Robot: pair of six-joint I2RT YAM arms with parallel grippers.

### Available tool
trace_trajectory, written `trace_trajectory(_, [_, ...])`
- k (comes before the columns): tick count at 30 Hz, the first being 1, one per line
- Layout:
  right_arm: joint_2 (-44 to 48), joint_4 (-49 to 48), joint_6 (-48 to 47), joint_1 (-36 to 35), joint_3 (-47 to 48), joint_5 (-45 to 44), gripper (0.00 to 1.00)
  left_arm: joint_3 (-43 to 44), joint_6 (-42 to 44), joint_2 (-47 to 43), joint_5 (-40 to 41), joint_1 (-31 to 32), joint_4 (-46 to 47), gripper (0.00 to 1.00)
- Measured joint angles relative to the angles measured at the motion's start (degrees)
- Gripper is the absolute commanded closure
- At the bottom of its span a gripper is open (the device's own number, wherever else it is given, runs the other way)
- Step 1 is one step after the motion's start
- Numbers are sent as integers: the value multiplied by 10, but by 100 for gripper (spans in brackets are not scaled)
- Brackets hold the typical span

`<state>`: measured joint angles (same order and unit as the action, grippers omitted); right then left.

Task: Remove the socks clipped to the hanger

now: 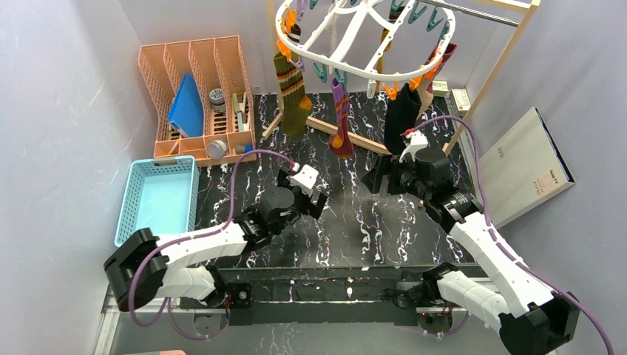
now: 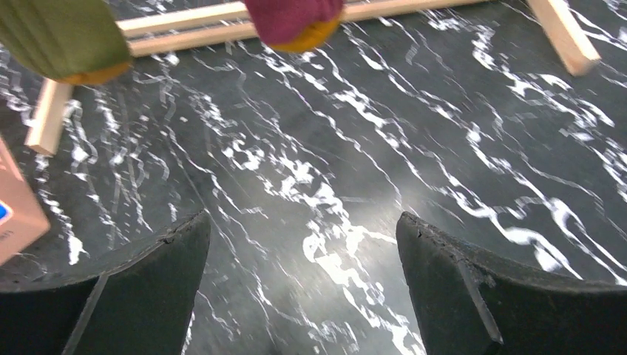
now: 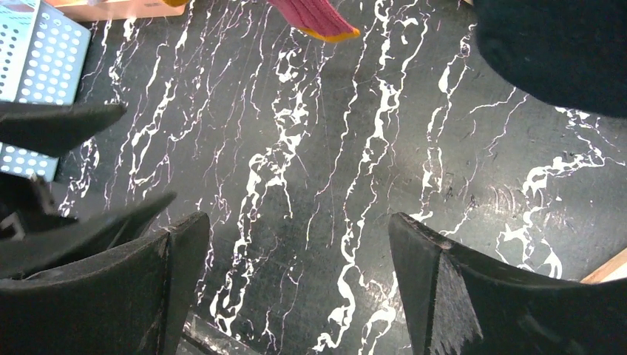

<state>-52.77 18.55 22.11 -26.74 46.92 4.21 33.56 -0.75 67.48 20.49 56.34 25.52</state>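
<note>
The white oval hanger (image 1: 362,37) hangs from a rod at the back, ringed with orange and teal clips. Clipped to it are an olive striped sock (image 1: 292,92), a purple-orange sock (image 1: 340,122), a black sock (image 1: 401,111) and a maroon striped sock (image 1: 441,63). My left gripper (image 1: 307,189) is open and empty, well above the marbled table, below the olive sock toe (image 2: 63,37) and the purple-orange toe (image 2: 296,18). My right gripper (image 1: 378,177) is open and empty, just under the black sock (image 3: 554,52). Both sets of jaws frame only bare table.
The wooden frame (image 1: 503,66) with a metal rod holds the hanger; its base bar (image 2: 185,29) lies on the table ahead. An orange organiser (image 1: 200,96) and a blue basket (image 1: 159,196) stand at the left. A grey flat box (image 1: 525,163) leans at the right.
</note>
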Motion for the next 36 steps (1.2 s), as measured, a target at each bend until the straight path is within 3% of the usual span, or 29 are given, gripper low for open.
trace_trajectory(5, [16, 12, 0, 0, 0, 1, 1, -6, 33, 79, 28, -41, 167, 2])
trace_trajectory(12, [9, 10, 2, 0, 0, 14, 1, 67, 3, 260, -92, -140, 361, 2])
trace_trajectory(16, [6, 13, 2, 0, 0, 16, 1, 128, -36, 351, -174, -158, 422, 1])
trace_trajectory(22, [6, 21, -2, 0, 0, 16, 1, 195, -74, 410, -245, -166, 459, 2])
trace_trajectory(23, [6, 21, -3, 0, 0, 16, 1, 200, -78, 415, -249, -167, 462, 12])
trace_trajectory(24, [6, 21, -3, 0, 0, 16, 1, 207, -81, 419, -253, -168, 466, 42])
trace_trajectory(25, [5, 21, -4, 0, 0, 17, 1, 213, -84, 423, -257, -169, 468, 92])
trace_trajectory(26, [5, 21, -5, 0, 0, 19, 1, 220, -91, 428, -260, -169, 472, 100])
trace_trajectory(31, [3, 23, -13, -14, 6, 12, 1, 258, -110, 458, -289, -179, 468, 100])
trace_trajectory(36, [4, 24, -23, -93, 87, -54, 3, 259, -119, 459, -300, -185, 461, 100])
